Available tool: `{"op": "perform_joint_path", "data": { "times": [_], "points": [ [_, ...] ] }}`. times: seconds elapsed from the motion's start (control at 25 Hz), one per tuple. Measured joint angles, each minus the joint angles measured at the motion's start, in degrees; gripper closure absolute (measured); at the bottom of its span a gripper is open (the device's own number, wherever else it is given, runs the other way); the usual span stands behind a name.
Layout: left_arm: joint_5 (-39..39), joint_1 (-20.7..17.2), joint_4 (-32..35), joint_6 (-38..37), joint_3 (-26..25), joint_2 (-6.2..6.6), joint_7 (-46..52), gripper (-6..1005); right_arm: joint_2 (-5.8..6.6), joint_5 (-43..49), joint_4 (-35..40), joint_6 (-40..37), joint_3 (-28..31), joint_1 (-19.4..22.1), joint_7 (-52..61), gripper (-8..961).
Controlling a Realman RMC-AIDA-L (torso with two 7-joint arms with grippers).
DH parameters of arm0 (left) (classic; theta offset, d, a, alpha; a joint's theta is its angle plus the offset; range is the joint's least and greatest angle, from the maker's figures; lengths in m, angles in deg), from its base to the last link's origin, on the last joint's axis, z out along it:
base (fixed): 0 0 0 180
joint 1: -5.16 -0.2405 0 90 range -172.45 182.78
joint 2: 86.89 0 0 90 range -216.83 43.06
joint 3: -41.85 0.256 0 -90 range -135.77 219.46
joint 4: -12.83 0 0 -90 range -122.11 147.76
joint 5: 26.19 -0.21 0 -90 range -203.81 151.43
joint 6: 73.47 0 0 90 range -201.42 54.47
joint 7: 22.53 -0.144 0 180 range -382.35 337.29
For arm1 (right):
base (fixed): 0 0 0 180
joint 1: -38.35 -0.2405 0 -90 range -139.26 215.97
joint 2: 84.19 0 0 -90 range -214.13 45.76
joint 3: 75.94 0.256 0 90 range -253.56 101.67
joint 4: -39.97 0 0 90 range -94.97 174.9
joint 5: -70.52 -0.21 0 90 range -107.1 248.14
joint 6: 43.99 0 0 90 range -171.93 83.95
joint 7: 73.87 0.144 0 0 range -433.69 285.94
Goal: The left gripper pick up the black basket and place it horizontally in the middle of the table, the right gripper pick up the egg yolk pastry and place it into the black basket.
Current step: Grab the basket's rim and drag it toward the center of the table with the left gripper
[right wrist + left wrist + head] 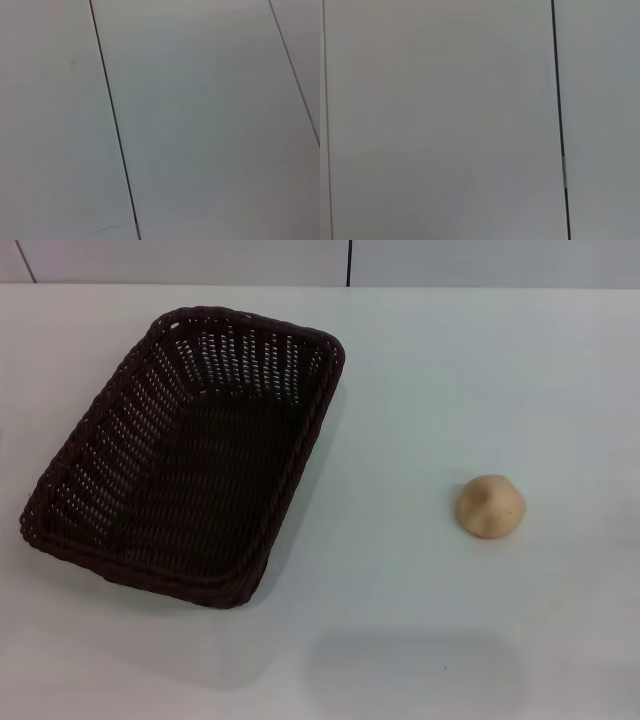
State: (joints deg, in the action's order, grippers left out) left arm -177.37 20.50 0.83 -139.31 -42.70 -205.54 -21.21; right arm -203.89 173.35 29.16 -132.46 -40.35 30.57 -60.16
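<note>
The black basket [190, 455] lies on the left half of the white table [400, 620], its long side running slantwise from near left to far middle, and it is empty. The egg yolk pastry [490, 506], a small tan dome, sits on the table to the right of the basket, well apart from it. Neither gripper shows in any view. Both wrist views hold only pale panels with thin dark seams.
The table's far edge [400, 286] meets a pale wall with a dark vertical seam [348, 262]. A faint shadow [415, 670] lies on the table near its front edge.
</note>
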Motion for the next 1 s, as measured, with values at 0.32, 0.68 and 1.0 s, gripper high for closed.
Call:
{"op": "perform_joint_path", "data": {
  "times": [0.32,0.68,1.0],
  "points": [
    [0.0,0.2,-0.8,-0.1,0.0,0.02,0.5,211,0.0,0.0,0.0,0.3,0.0,0.1,0.0,129],
    [-8.1,-4.9,-26.1,22.2,6.0,6.02,3.5,214,0.15,0.2,-0.5,0.1,0.0,-0.2,0.0,132],
    [-13.5,-9.6,-56.6,52.1,5.2,11.86,5.3,211,0.18,0.3,-0.6,0.0,0.0,-0.4,0.0,135]
  ]
}}
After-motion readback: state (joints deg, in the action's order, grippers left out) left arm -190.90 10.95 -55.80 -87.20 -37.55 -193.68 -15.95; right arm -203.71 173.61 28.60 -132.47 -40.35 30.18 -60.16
